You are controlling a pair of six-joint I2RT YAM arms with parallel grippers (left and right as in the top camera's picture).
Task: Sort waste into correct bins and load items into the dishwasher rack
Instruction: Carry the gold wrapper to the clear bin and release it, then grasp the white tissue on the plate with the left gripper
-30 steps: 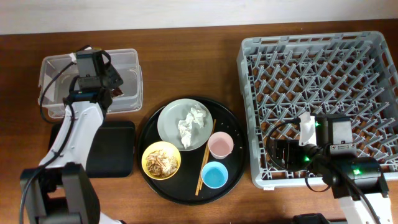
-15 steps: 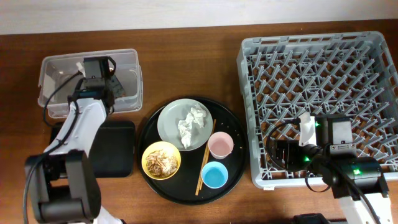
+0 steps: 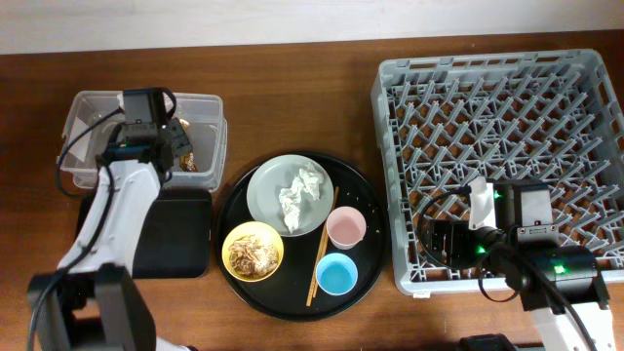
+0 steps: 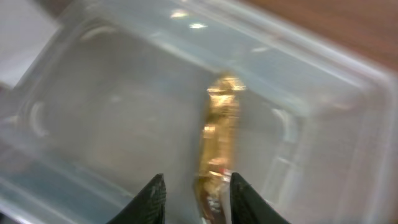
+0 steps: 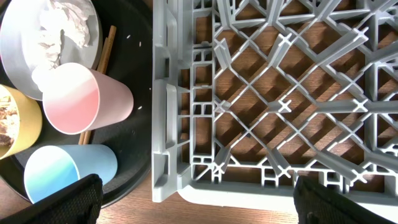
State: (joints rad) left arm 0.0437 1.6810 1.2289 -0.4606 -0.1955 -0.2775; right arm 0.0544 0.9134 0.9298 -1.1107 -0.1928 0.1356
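My left gripper (image 3: 175, 148) hangs over the clear tub (image 3: 88, 99), open. The brown-gold wrapper (image 4: 221, 130) sits between its fingers (image 4: 196, 198) inside the tub (image 4: 112, 93), near the right finger and clear of the left one. The grey-green plate (image 3: 271, 175) holds white tissue (image 3: 302, 190). The yellow bowl (image 3: 234, 261) holds food scraps (image 3: 255, 253). The pink cup (image 3: 345, 227), blue cup (image 3: 336, 274) and chopsticks (image 3: 322, 244) lie beside them. My right gripper (image 5: 199, 202) is wide open and empty over the grey rack's (image 3: 497, 97) front-left corner.
The dishes all sit on a large round black tray (image 3: 363, 195). The shallow black rectangular tray (image 3: 180, 234) lies in front of the tub, under my left arm. The right wrist view shows the pink cup (image 5: 81, 99), blue cup (image 5: 62, 174) and rack wall (image 5: 165, 93).
My left gripper has shifted slightly toward the table's front over the tub, and the tub has moved with it. The wrapper now shows in the tub. The right arm has not moved.
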